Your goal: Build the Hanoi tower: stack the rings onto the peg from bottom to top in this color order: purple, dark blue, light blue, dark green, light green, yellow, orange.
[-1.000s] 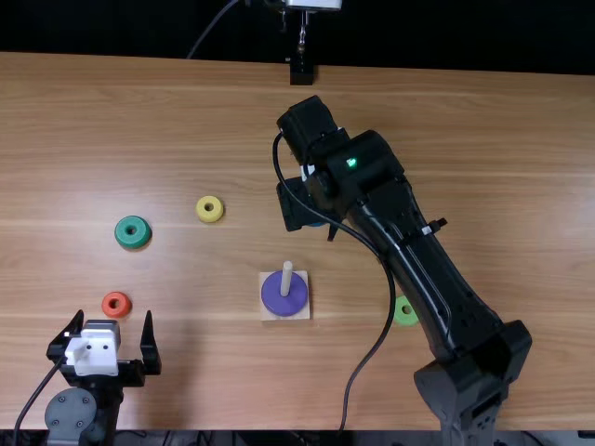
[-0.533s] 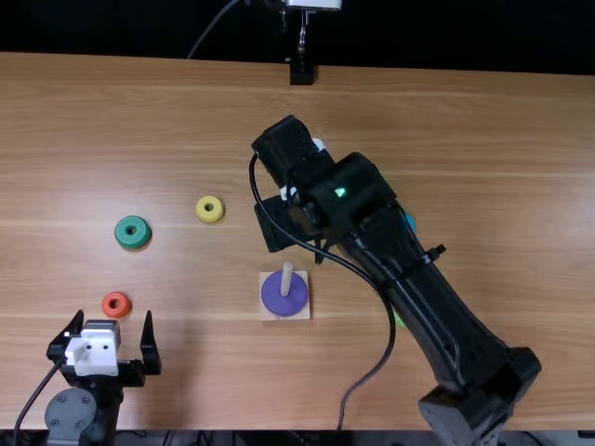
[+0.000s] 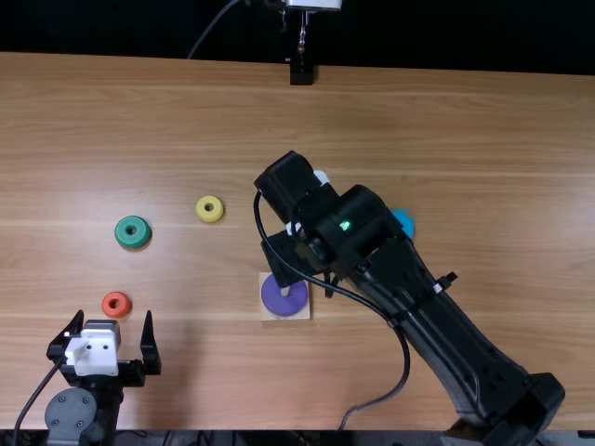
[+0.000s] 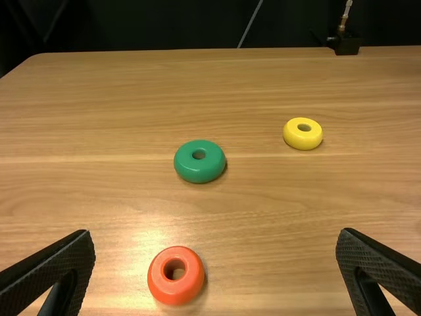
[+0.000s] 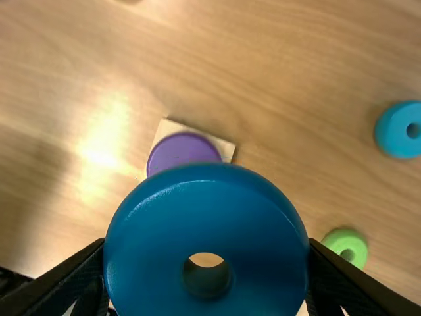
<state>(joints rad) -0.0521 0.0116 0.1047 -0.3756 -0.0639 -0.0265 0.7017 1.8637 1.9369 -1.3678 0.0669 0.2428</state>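
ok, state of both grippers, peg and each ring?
left gripper, open, empty
right gripper, shut on a ring
dark blue ring, held in right gripper
peg, purple ring on it
purple ring, on peg
light blue ring, on table
light green ring, on table
dark green ring, on table
yellow ring, on table
orange ring, on table

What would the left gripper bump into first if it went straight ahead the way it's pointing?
Probably the table top further ahead: the orange ring lies in front of the left gripper, in line with the gap between its fingers. But the gripper is well above the table, so it should pass over.
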